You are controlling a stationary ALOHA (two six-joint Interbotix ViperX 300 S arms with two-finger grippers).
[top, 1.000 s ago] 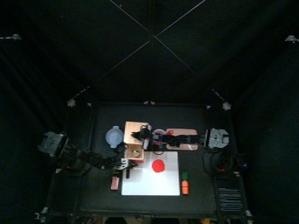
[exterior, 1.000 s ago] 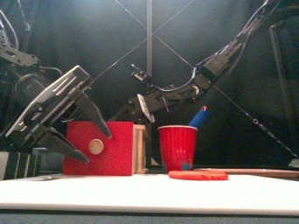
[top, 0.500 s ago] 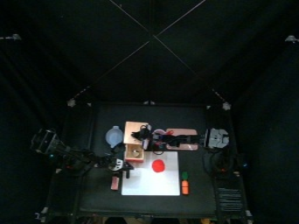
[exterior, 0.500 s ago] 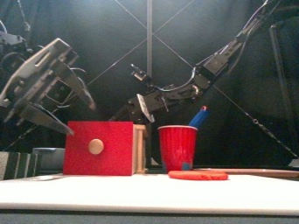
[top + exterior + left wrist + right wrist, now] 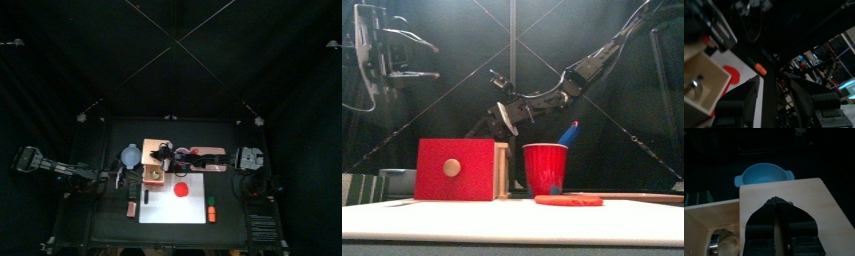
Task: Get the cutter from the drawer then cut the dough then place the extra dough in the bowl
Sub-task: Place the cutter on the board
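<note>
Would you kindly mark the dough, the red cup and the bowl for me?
dough [image 5: 568, 200], front view, its near edge.
red cup [image 5: 545, 170], front view, front wall.
bowl [image 5: 763, 175], right wrist view, inner floor.

Overhead, front, wrists: wooden box [image 5: 456, 170] shared

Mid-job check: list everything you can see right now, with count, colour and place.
board: 1, white, front centre of the table
dough: 1 disc, red, lying on the board
box: 1, pale wood, behind the board's left part
drawer: 1, red front, open toward the front
cutter: 1, metal, inside the open drawer
bowl: 1, blue-grey, left of the box, empty
cup: 1, red, right of the box
knife: 1 seen, blue, standing in the cup
toy food: 1, orange with a green end, on the board's front right
left gripper: open, raised off to the table's left
right gripper: shut, over the box top
</note>
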